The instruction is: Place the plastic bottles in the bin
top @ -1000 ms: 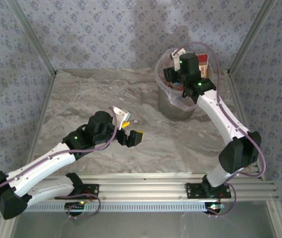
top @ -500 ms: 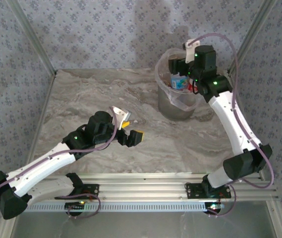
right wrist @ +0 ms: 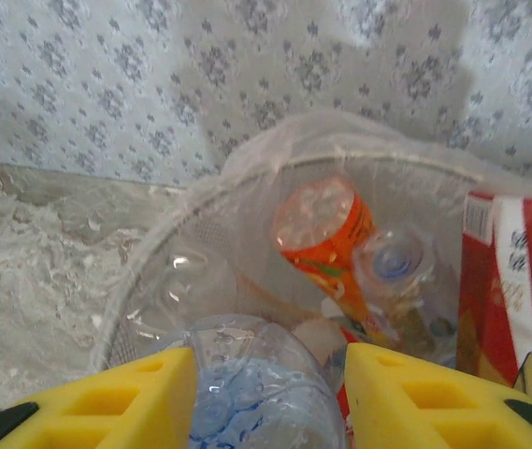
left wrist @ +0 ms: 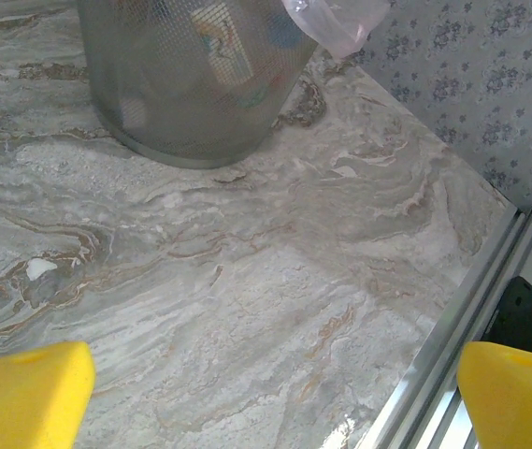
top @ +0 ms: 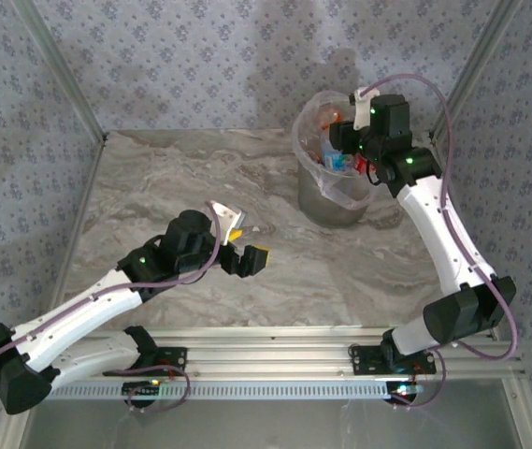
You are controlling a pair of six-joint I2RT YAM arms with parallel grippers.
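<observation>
The drop is done. The right jaws are part open and empty directly over the bag-lined mouth of the bin [right wrist: 144,253], where a clear bottle lies. Its long axis seems to run forward from the jaws, down into the bin; which end leads I cannot tell. Just ahead, an orange-labelled bottle [right wrist: 326,229] lies inside, base toward the jaws. Next, the jaws must draw back from the opening. The left jaws hang released and empty above the worktop [left wrist: 275,281].
</observation>
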